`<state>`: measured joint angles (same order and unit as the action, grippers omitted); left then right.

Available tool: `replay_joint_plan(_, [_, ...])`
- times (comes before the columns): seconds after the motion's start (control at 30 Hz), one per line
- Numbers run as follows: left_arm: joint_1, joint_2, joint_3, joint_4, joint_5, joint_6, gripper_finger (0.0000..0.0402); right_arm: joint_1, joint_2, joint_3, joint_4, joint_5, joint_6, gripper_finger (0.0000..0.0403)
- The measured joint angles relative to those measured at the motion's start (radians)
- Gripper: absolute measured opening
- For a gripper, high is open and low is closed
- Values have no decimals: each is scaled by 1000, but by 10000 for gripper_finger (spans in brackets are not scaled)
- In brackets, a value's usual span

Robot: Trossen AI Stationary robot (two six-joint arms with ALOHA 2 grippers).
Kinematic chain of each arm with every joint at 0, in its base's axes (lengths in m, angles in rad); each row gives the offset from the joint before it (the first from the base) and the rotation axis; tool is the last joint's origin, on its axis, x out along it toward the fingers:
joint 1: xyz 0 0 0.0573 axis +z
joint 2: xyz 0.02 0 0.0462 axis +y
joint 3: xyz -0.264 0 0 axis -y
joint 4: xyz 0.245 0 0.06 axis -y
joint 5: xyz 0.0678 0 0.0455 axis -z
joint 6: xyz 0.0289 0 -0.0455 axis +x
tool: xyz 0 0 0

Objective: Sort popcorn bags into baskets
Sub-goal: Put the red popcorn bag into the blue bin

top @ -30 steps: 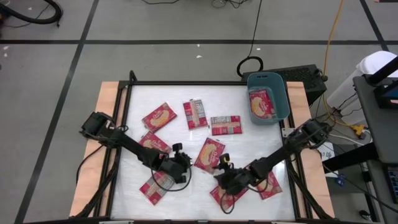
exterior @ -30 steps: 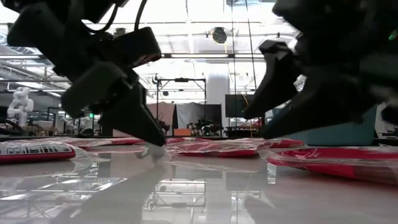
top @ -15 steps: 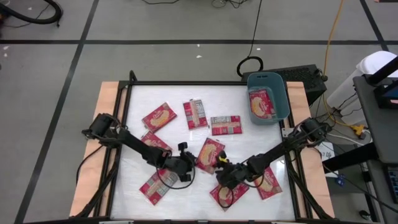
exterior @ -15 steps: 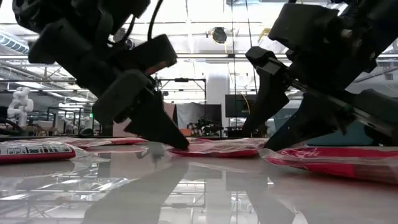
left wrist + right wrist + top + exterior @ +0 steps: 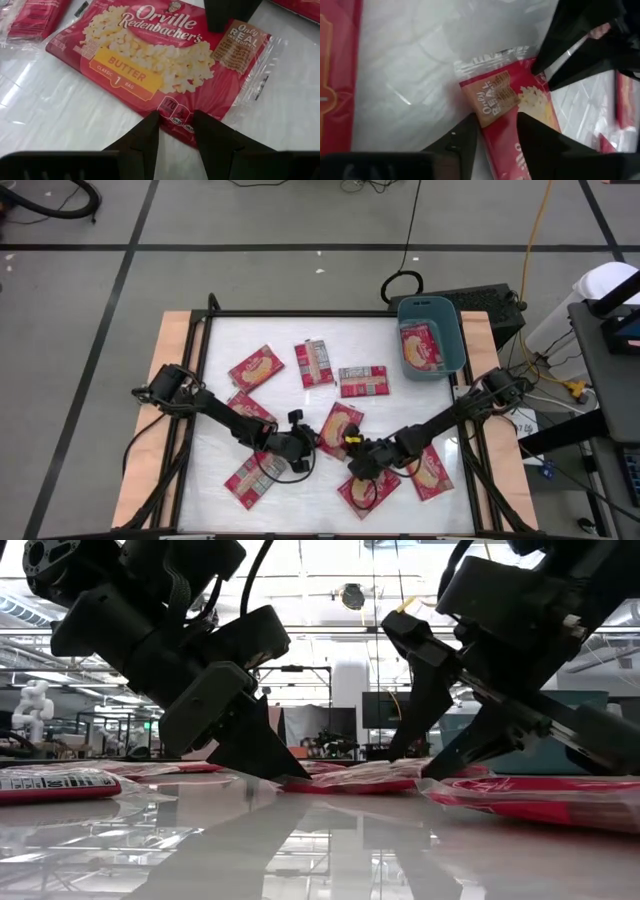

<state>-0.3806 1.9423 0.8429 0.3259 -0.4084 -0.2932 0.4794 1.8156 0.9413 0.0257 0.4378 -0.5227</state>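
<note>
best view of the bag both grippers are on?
Left wrist view: the bag nearly fills it, picture side up. High view shows it small between the left gripper and right gripper. Right wrist shows one corner; low view only its edge.

the scene is bright, with light coming from above, and the white worktop (image 5: 400, 350) shines so much that it gives glare and mirror reflections in the low view. there both arms are dark silhouettes against the strongly lit room. the right wrist view is soft, with glare on clear plastic wrap (image 5: 445, 45).
</note>
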Motion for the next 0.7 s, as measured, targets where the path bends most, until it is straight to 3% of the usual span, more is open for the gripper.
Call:
replay_joint_plan(0.23, [-1, -12, -3, 24, 6, 12, 124, -11, 13, 0, 1, -50, -2, 14])
replay_joint_plan(0.47, [-45, -182, -3, 29, 2, 130, 124, -14, -10, 0, 2, -47, 29, 7])
replay_joint_plan(0.7, [-156, -253, -3, 11, -104, 331, 127, 0, -80, -1, 8, -47, 44, 3])
